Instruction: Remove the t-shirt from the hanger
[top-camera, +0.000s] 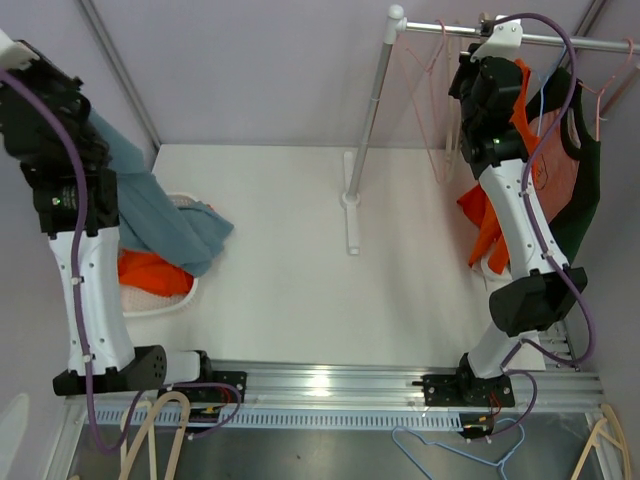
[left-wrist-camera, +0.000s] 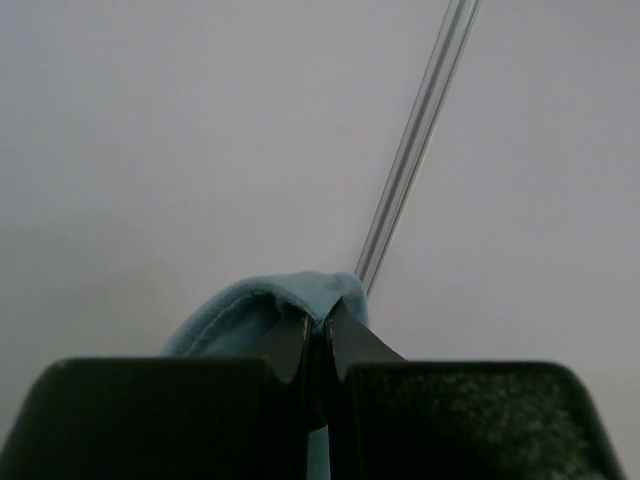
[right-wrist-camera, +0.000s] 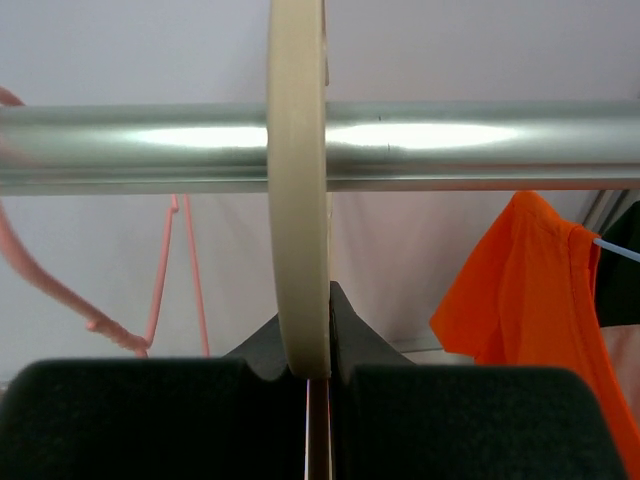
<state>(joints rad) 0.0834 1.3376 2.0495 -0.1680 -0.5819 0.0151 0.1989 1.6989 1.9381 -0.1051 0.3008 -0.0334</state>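
Note:
A blue t-shirt (top-camera: 160, 215) hangs from my left gripper (top-camera: 80, 108), raised at the far left, and drapes down to the basket. In the left wrist view the jaws of the left gripper (left-wrist-camera: 322, 322) are shut on a fold of that blue t-shirt (left-wrist-camera: 255, 300). My right gripper (top-camera: 482, 35) is up at the metal rail (top-camera: 560, 40). The right gripper (right-wrist-camera: 312, 325) is shut on the cream hook of a hanger (right-wrist-camera: 297, 200), which crosses the rail (right-wrist-camera: 480, 145). The rest of that hanger is partly hidden behind the arm.
A white basket (top-camera: 165, 298) at the left holds an orange garment (top-camera: 150, 270). An orange t-shirt (top-camera: 548, 150) and a dark garment (top-camera: 590, 190) hang on the rail, with pink hangers (top-camera: 435, 100). The rack's post (top-camera: 368, 120) stands mid-table. Spare hangers (top-camera: 160, 430) lie below the front edge.

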